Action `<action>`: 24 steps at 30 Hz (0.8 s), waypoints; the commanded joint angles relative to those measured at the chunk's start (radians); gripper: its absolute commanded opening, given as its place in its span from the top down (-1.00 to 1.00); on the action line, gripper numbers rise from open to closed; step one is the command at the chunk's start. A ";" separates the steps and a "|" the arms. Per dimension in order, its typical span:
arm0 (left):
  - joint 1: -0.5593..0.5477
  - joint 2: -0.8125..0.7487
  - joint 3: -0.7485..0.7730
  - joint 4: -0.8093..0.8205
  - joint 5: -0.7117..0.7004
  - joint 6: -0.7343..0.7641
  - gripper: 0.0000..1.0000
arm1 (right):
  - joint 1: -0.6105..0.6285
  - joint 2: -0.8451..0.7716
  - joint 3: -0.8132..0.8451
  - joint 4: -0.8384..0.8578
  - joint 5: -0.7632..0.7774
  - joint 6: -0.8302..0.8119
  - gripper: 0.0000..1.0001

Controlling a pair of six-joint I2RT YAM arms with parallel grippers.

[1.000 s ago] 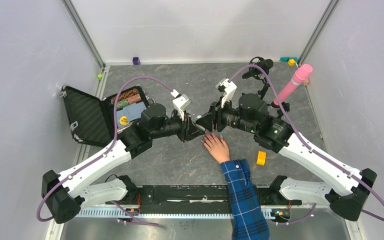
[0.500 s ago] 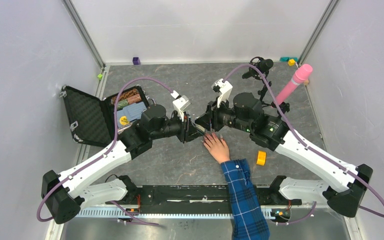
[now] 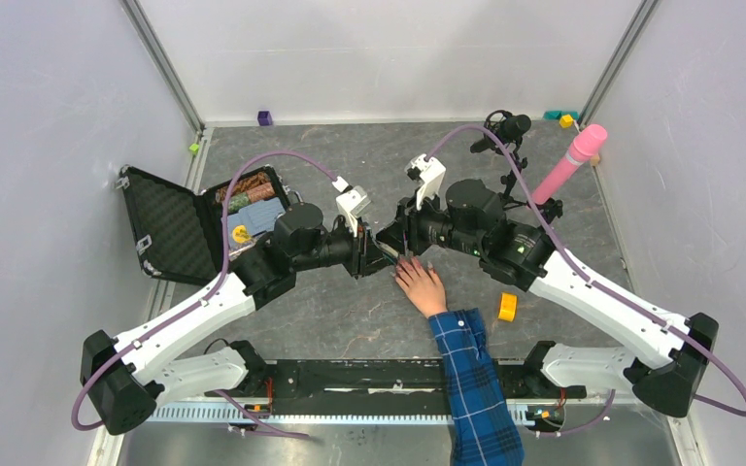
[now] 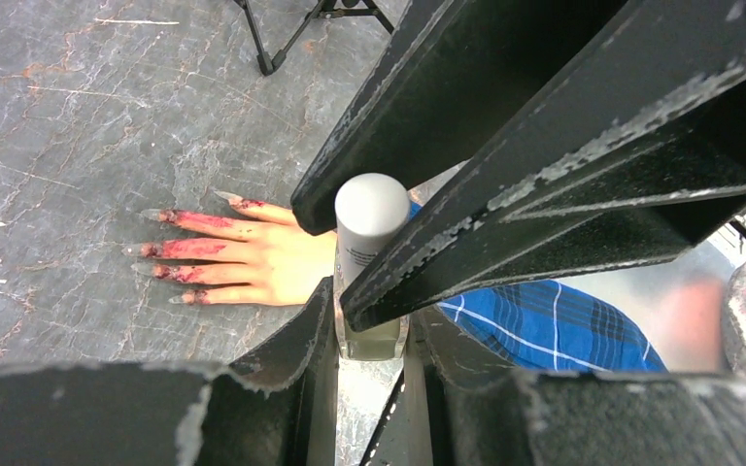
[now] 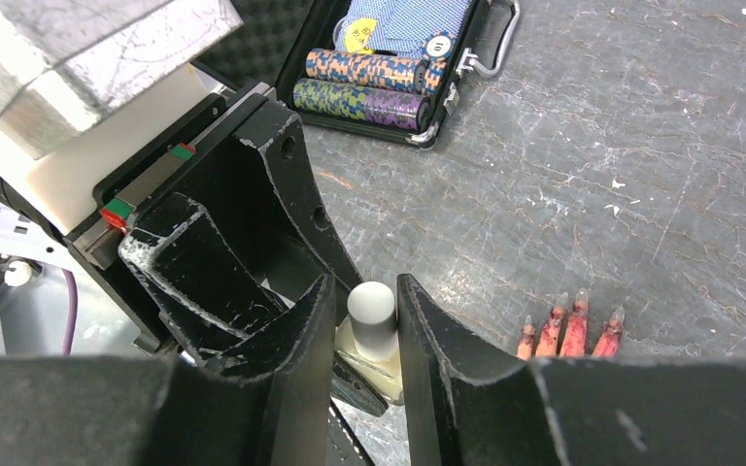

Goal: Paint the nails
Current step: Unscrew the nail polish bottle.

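The bottle (image 4: 364, 291) is clamped in the left hand (image 4: 369, 335). Its cap (image 5: 372, 316) is straddled by the right hand (image 5: 367, 301), though whether it is gripped cannot be told. If the cap is pulled askew, polish may be spilled near the nails (image 4: 151, 250), which lie on the counter (image 4: 58, 116) just beside.

An open black case (image 3: 167, 228) sits left; a yellow tape roll (image 3: 508, 307) and a pink cylinder (image 3: 571, 160) right.

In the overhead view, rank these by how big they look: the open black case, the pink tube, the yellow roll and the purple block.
Largest to smallest: open black case, pink tube, yellow roll, purple block.
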State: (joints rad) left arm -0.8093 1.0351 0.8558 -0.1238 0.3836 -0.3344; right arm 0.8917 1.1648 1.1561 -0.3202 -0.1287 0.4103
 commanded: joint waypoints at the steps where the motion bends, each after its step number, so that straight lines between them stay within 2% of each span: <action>1: -0.001 -0.017 0.005 0.072 0.014 -0.020 0.96 | 0.011 0.010 0.040 0.001 0.020 -0.026 0.31; 4: -0.001 -0.020 0.006 0.075 0.012 -0.018 0.96 | 0.012 0.012 0.032 -0.007 0.027 -0.034 0.37; 7: -0.001 -0.021 0.007 0.078 0.018 -0.016 0.96 | 0.012 0.012 0.030 -0.008 0.026 -0.042 0.76; 10: -0.001 -0.028 0.008 0.078 0.042 -0.004 0.96 | 0.010 0.003 0.042 -0.012 0.009 -0.065 0.99; 15: 0.000 -0.051 0.006 0.083 0.138 0.027 0.96 | 0.001 -0.017 0.080 -0.016 -0.085 -0.131 1.00; 24: 0.001 -0.089 0.023 0.106 0.489 0.063 0.96 | -0.022 -0.056 0.126 -0.011 -0.456 -0.244 1.00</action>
State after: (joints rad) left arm -0.7971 0.9646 0.8513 -0.0746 0.6186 -0.3172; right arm 0.8757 1.1297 1.2232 -0.3866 -0.3851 0.2447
